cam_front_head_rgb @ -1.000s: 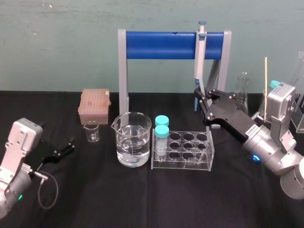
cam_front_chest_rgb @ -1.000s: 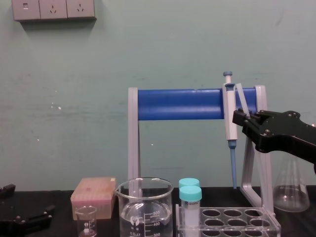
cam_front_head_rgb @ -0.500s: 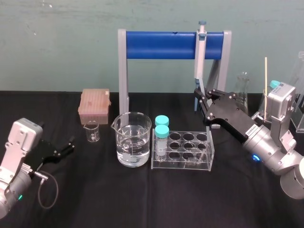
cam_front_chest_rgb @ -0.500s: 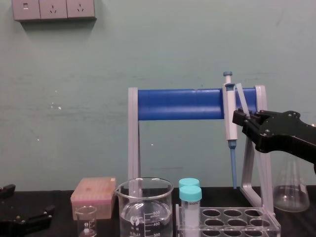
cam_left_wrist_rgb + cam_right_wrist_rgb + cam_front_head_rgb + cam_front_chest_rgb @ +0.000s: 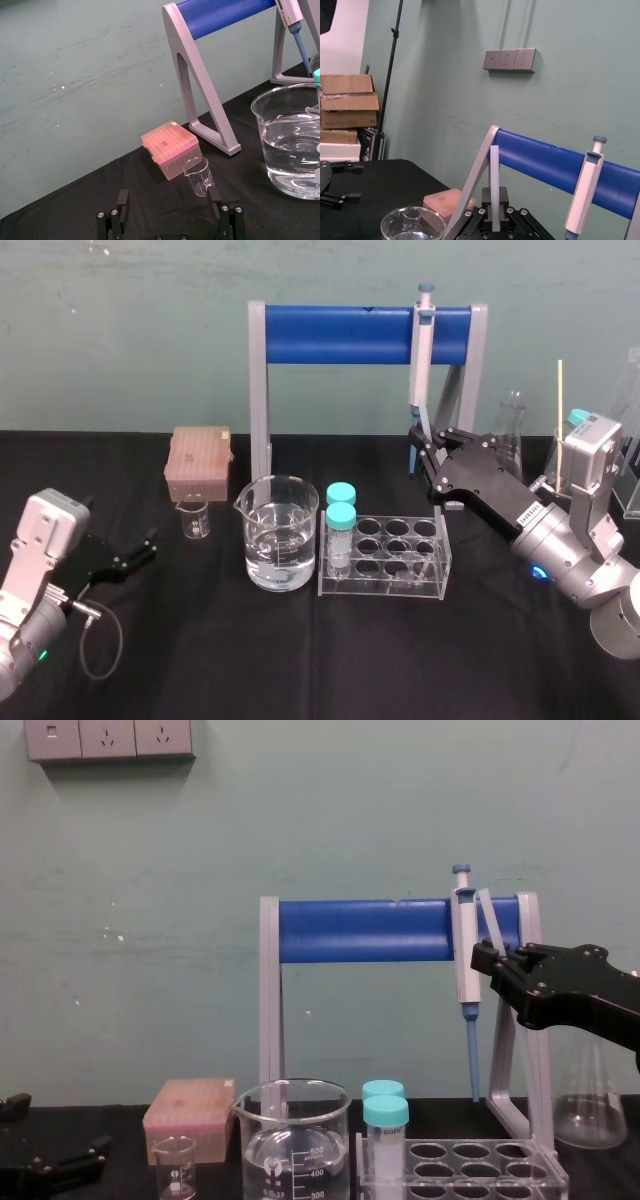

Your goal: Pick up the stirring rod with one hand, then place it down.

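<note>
Left gripper (image 5: pixel 143 548) low at left of counter (image 5: pixel 300 660) — jaws open, nothing between them. Right gripper (image 5: pixel 422 448) raised in front of blue rack (image 5: pixel 340 334), jaws closed on stirring rod (image 5: pixel 495 185) — rod near upright, off the counter, just beside pipette (image 5: pixel 420 360).

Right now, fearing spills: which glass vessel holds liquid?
The large beaker left of the tube rack, about half full; the small beaker and the conical flask look empty.

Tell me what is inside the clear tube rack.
Two teal-capped tubes stand in its left column; other wells look empty. The front tube hides the back one's body. The right gripper holds the stirring rod above; the left gripper sits parked.
</note>
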You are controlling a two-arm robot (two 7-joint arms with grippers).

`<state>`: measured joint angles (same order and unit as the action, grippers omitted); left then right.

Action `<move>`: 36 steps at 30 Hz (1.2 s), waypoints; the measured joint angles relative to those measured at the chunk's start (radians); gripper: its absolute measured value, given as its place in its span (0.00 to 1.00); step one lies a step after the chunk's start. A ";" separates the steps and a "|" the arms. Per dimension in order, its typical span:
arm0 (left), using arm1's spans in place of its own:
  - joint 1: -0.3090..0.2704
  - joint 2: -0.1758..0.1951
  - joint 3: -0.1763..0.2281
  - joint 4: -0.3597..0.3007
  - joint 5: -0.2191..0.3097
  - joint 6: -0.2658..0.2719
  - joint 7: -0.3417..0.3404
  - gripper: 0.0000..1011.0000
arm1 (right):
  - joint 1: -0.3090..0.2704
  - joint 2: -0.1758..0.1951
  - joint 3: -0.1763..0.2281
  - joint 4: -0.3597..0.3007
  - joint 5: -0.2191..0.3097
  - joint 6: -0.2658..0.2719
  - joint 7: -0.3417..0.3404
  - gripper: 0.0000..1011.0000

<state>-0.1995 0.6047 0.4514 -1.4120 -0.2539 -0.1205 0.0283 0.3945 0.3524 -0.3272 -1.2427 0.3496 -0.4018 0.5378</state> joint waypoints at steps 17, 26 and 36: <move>0.000 0.000 0.000 0.000 0.000 0.000 0.000 0.99 | 0.000 0.000 0.000 0.000 0.000 0.000 0.000 0.07; 0.000 0.000 0.000 0.000 0.000 0.000 0.000 0.99 | 0.000 0.000 0.000 0.000 0.000 0.000 0.000 0.07; 0.000 0.000 0.000 0.000 0.000 0.000 0.000 0.99 | 0.009 -0.010 0.011 0.024 0.010 0.003 0.039 0.07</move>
<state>-0.1995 0.6047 0.4514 -1.4120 -0.2540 -0.1205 0.0283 0.4035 0.3425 -0.3164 -1.2188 0.3597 -0.3990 0.5772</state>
